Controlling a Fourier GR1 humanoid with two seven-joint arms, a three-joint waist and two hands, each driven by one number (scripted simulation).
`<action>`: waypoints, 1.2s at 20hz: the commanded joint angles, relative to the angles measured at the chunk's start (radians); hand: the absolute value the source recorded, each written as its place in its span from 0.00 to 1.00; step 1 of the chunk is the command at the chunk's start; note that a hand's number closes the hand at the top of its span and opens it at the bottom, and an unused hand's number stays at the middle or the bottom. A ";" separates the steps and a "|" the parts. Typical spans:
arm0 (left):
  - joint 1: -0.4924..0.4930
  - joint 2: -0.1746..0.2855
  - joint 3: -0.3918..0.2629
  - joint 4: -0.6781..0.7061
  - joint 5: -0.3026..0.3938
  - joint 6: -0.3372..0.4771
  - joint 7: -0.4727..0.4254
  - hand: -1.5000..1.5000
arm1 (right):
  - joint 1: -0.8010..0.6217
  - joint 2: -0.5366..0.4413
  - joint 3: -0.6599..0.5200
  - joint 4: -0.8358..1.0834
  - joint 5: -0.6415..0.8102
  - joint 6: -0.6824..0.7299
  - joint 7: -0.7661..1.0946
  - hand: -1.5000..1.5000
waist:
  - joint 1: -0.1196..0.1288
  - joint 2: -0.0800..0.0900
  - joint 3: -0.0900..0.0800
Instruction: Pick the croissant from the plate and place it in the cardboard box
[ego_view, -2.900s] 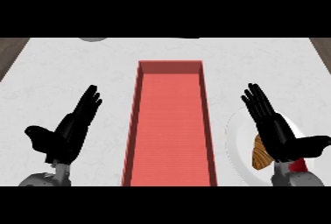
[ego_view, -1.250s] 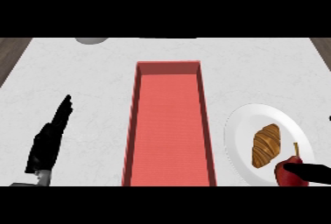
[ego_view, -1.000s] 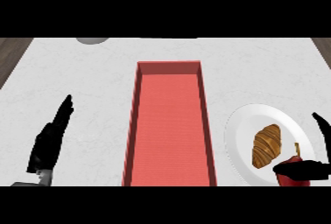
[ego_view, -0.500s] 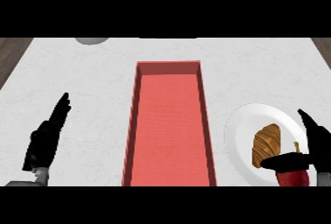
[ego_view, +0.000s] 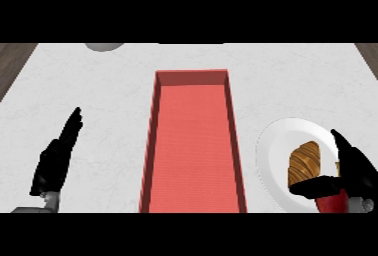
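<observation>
Croissant (ego_view: 304, 161): lies on the white plate (ego_view: 275, 145) at the counter's right side, lengthwise up the view, golden brown, outside the box. Rests near the plate's middle, with bare white plate to its left and above.

Right hand (ego_view: 355, 169): enters from the lower right corner, over the plate. Stands open, with fingers (ego_view: 345, 150) straight and pointing up the view just beside the croissant's right flank, and thumb (ego_view: 316, 186) stretched leftward across the croissant's near end. Holds nothing and curls round nothing. Cannot tell whether the thumb touches the croissant or only covers it. Just below the thumb: a red piece (ego_view: 332, 204), kind not clear.

Cardboard box (ego_view: 193, 150): red, long and narrow, open on top, set in the counter's middle and running from near the lower edge far up the view. Sits just beside the plate, to its left, apart from the croissant.

Left hand (ego_view: 53, 164): shows at the lower left, seen edge-on, fingers straight and up, resting over the white marbled counter (ego_view: 103, 100), well apart from the box. Grips nothing.

At the top edge, left of the box's line: part of a grey round thing (ego_view: 103, 46).
</observation>
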 joint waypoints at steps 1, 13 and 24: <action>0.006 -0.013 0.025 0.025 -0.016 -0.014 -0.034 0.50 | -0.041 0.034 -0.025 0.039 0.027 0.034 0.094 0.00 | 0.001 0.000 0.000; -0.040 -0.066 0.045 0.030 -0.058 -0.039 0.020 0.50 | -0.061 0.114 -0.076 0.137 0.109 0.035 0.003 0.00 | -0.003 0.000 0.000; 0.040 -0.076 0.097 -0.044 -0.081 -0.108 -0.006 0.50 | -0.063 0.158 -0.128 0.266 0.140 0.043 -0.128 0.00 | 0.002 0.000 0.001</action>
